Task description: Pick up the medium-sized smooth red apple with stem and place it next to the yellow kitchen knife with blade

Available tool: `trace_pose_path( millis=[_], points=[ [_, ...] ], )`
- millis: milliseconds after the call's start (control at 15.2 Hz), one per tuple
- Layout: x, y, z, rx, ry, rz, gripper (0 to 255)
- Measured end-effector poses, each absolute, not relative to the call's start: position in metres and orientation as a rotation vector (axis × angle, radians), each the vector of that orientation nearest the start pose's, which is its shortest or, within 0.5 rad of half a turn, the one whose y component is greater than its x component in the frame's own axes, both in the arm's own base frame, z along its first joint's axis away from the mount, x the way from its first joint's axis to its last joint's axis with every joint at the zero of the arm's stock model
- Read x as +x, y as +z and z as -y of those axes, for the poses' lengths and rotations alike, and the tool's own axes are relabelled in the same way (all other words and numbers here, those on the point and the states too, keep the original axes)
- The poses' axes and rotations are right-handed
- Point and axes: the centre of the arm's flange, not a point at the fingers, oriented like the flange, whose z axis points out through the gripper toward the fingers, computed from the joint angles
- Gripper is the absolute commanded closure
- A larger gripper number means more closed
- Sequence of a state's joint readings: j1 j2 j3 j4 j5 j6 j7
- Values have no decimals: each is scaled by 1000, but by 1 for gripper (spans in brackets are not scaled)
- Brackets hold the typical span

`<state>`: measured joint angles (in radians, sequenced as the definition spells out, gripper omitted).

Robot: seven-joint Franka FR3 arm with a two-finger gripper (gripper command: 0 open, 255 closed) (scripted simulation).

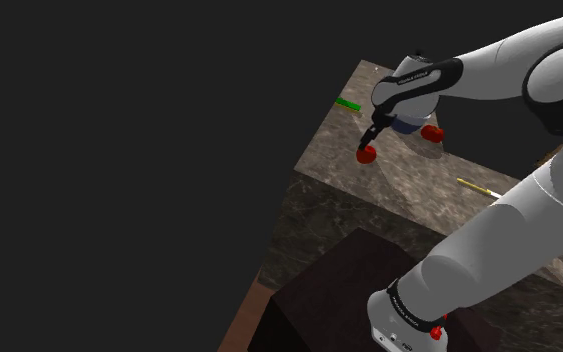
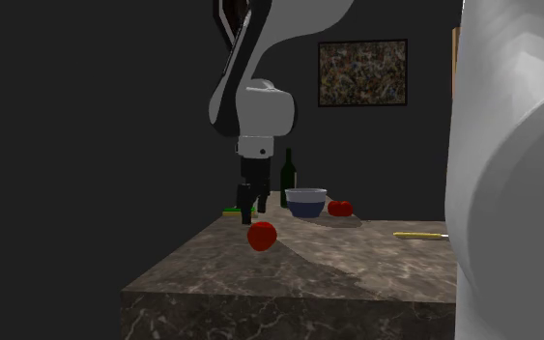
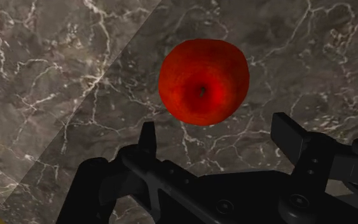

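Stage: early, by the look of it. Hovering just over apple (image 1: 367, 154), mid-frame in the second exterior view and apparently resting on tabletop (image 2: 357, 261) near its front edge. Jaws spread, pinching nothing, fruit beyond the tips and untouched. Left to do: close, lift, carry to knife (image 2: 419, 235), at right of that frame and well apart. Pale lettering on wrist band (image 1: 416, 80), too small to read; similar lettering on lower arm band.

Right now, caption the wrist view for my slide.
Open pincer hovering above a red apple over dark marbled countertop, fingers apart, not touching it.
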<state>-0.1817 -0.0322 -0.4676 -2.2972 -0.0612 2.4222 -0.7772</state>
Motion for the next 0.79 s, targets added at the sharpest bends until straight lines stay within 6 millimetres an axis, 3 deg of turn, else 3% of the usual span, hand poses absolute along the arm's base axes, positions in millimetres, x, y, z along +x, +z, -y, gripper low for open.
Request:
trace_pose_path(
  millis=[396,792],
  points=[
    [422,346,322,-3250,-159,277,0],
    [422,342,322,-3250,-160,277,0]
  ],
)
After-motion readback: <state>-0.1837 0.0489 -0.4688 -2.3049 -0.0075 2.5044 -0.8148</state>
